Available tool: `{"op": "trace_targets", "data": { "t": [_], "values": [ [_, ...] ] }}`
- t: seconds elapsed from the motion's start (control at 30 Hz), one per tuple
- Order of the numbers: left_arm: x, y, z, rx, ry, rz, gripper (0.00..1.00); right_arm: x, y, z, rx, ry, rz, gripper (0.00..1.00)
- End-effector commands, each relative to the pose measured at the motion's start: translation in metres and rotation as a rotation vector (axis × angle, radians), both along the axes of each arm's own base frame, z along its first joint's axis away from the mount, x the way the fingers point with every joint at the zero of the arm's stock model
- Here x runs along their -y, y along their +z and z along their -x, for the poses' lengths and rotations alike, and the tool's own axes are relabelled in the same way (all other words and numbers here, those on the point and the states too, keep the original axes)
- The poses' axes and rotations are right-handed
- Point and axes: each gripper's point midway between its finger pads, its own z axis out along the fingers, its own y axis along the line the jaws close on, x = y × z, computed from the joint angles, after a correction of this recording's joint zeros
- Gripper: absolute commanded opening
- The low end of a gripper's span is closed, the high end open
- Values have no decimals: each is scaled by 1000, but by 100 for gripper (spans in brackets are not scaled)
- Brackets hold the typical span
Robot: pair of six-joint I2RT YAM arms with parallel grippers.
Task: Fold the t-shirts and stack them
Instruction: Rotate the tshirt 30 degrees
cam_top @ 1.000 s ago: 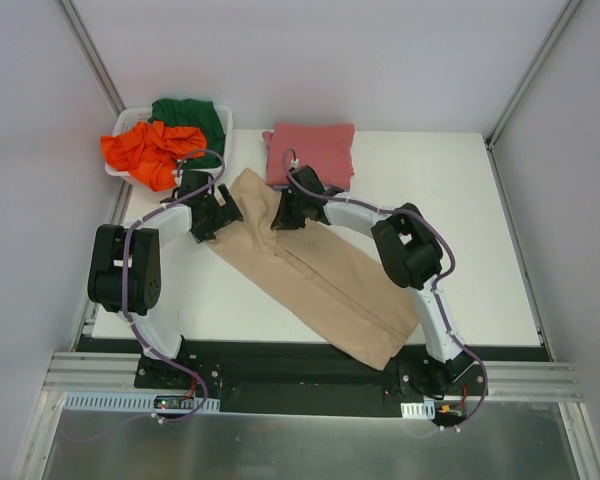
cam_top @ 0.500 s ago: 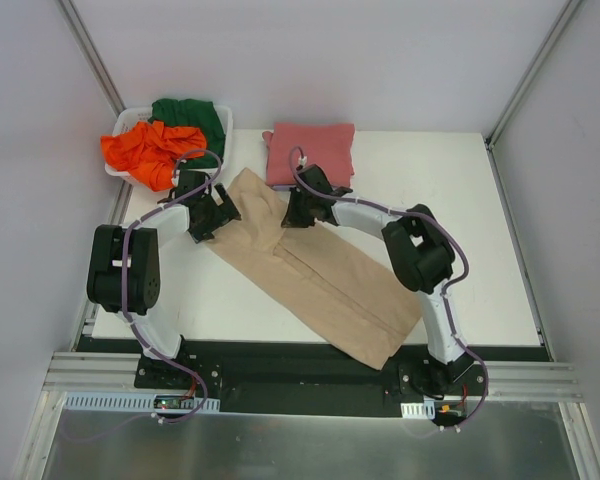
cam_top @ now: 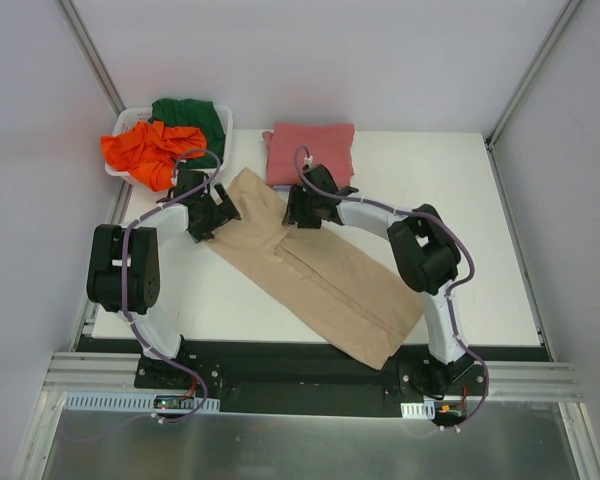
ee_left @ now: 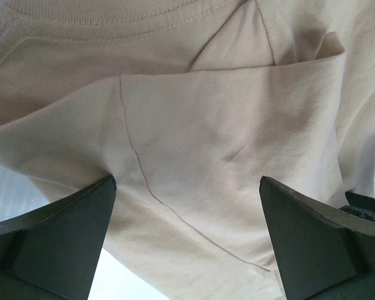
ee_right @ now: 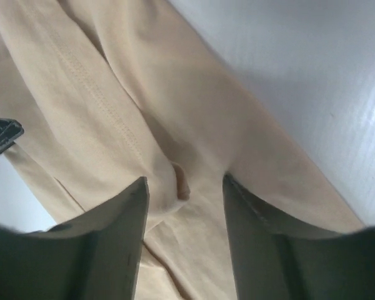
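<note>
Tan t-shirt (cam_top: 310, 275): lying diagonally across desk (cam_top: 460, 230), centre frame; left jaws wide apart over its upper-left edge, empty; right jaws partly apart over its upper end, gripping nothing; pinkish-red t-shirt (cam_top: 310, 150) folded, upper centre.

A robot lab cell: white table (cam_top: 460, 200), plain wall panels (cam_top: 330, 60), aluminium frame rails (cam_top: 80, 372).
</note>
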Motion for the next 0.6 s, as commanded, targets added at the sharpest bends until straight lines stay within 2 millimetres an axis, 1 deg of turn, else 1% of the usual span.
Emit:
{"op": "trace_targets", "data": {
  "t": [0.0,0.03,0.07,0.1,0.17,0.2,0.27,0.3,0.33,0.37,0.43,0.47,0.5,0.57],
  "values": [
    [-2,15,0,19,-26,2,99,20,61,-6,105,-47,-15,68],
    [-2,21,0,33,-31,1,99,31,65,-2,114,-66,2,84],
    [0,31,1,58,-37,7,99,40,81,-1,144,-78,2,96],
    [3,40,1,80,-48,11,99,57,86,1,175,-115,40,96],
    [10,61,8,130,-73,6,99,89,103,13,205,-172,66,96],
    [15,69,13,152,-95,-3,99,105,107,19,200,-199,69,96],
    [36,87,27,202,-163,-29,99,135,109,40,171,-236,61,96],
    [49,97,35,231,-212,-43,99,152,114,55,166,-252,53,96],
    [68,105,46,259,-276,-56,99,167,110,70,149,-253,57,96],
    [95,112,64,286,-373,-56,99,180,104,84,132,-251,66,96],
    [139,114,97,303,-536,-19,99,200,93,116,105,-245,76,96],
    [155,111,110,296,-591,-7,99,207,82,132,75,-236,85,96],
    [171,107,121,282,-634,6,99,206,76,148,47,-204,64,96],
    [193,96,134,237,-682,26,99,208,57,176,-21,-169,46,96]
  ]
}}
